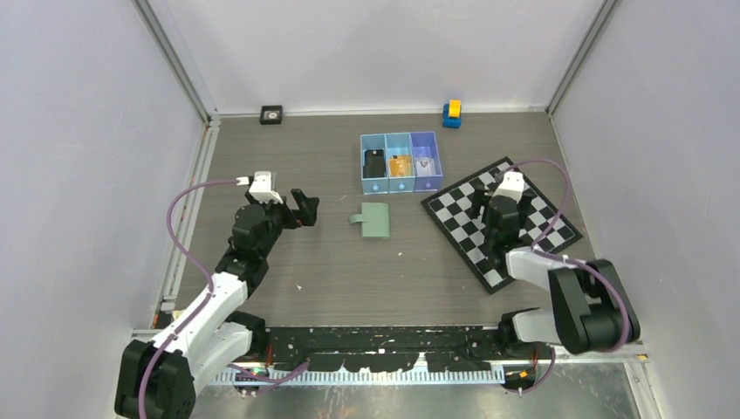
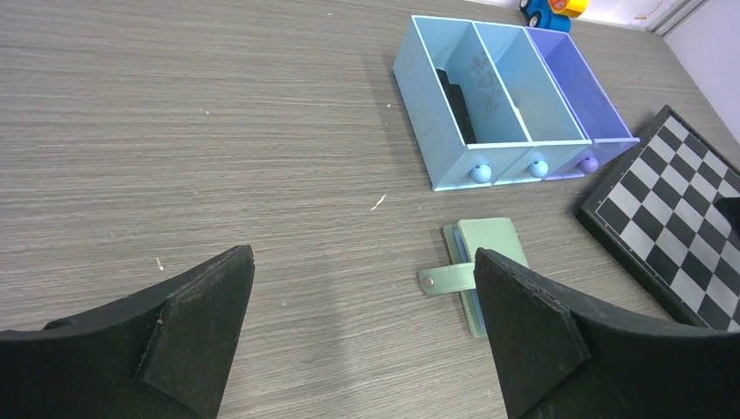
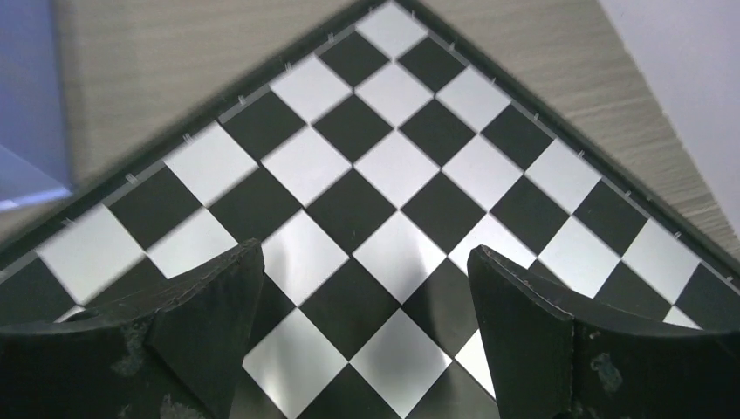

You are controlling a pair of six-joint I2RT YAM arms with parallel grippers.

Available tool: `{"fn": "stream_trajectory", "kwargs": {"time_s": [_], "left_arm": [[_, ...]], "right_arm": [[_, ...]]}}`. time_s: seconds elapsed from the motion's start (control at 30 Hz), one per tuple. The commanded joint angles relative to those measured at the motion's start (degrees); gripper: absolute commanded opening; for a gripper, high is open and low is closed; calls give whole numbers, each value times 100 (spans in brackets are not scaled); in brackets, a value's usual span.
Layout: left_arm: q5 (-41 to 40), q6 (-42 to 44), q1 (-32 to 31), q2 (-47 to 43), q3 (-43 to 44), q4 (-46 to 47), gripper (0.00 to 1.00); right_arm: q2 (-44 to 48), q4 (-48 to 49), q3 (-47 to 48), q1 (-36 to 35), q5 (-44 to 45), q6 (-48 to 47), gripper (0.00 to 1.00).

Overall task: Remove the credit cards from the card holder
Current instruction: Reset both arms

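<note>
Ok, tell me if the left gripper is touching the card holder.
Apart. The top external view shows bare table between the open left gripper and the card holder, which lies closed.

I'm seeing bare grey wood-grain tabletop (image 1: 349, 271) lying open between my left gripper (image 1: 307, 208) and the flat sage-green folding card holder (image 1: 376, 220). The blue three-compartment plastic tray (image 1: 388, 185) is standing close behind the holder, and the black-and-white chequered board (image 1: 454, 218) is closing off its right.
</note>
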State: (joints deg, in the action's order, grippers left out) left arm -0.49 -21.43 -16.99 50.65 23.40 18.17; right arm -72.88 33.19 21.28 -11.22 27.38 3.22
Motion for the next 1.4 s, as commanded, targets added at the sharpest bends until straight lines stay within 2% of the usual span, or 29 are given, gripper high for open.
{"fn": "stream_trajectory", "kwargs": {"time_s": [0.0, 0.07, 0.17, 0.23, 0.3, 0.37, 0.43, 0.63, 0.77, 0.83, 0.93, 1.03, 1.1, 1.13, 1.2, 1.33, 1.37], "left_arm": [[-220, 538, -24, 119, -12, 247, 100], [-300, 721, -23, 323, -64, 493, 100], [-547, 951, -17, 536, -60, 534, 100], [-741, 1110, -8, 545, -17, 387, 100], [-947, 1205, 1, 430, -111, 462, 100], [-1085, 1260, 23, 305, -283, 645, 100], [-1239, 1351, 49, 283, -445, 861, 100], [-1790, 1714, 108, 1067, -271, 1281, 100], [-2132, 2103, 194, 1804, -597, 2824, 100], [-1938, 2116, 263, 1825, -550, 2806, 100], [-1497, 2117, 542, 2009, -578, 3288, 100], [-1503, 2287, 634, 2077, -273, 2682, 100], [-1538, 2464, 629, 2104, -377, 2492, 100], [-1762, 2283, 661, 2242, -560, 2680, 100], [-1356, 2242, 887, 2825, -955, 4007, 100], [-1009, 2386, 1046, 4011, -613, 4645, 100], [-896, 2207, 1184, 3797, -421, 3806, 100]], "right_arm": [[-585, 1329, -1, 65, 175, -212, 92], [-958, 1658, -82, 211, 217, -61, 92], [-1403, 2678, -342, 291, 378, 5, 93], [-1294, 2423, -345, 380, 115, 117, 94], [-1436, 2668, -405, 566, -268, 198, 94], [-1791, 3218, -513, 659, -210, 237, 92], [-1582, 2482, -312, 698, -317, 357, 92], [-1648, 2565, -297, 762, -152, 446, 93], [-1629, 2519, -281, 765, -228, 444, 93], [-1668, 2606, -288, 763, -227, 416, 93], [-1658, 2595, -284, 764, -231, 429, 94], [-1664, 2594, -289, 767, -226, 429, 94], [-1659, 2587, -282, 763, -227, 433, 94], [-1659, 2587, -279, 768, -229, 433, 94], [-1659, 2585, -281, 769, -224, 433, 94], [-1660, 2587, -288, 768, -233, 433, 94], [-1660, 2589, -282, 762, -232, 430, 94]]}}
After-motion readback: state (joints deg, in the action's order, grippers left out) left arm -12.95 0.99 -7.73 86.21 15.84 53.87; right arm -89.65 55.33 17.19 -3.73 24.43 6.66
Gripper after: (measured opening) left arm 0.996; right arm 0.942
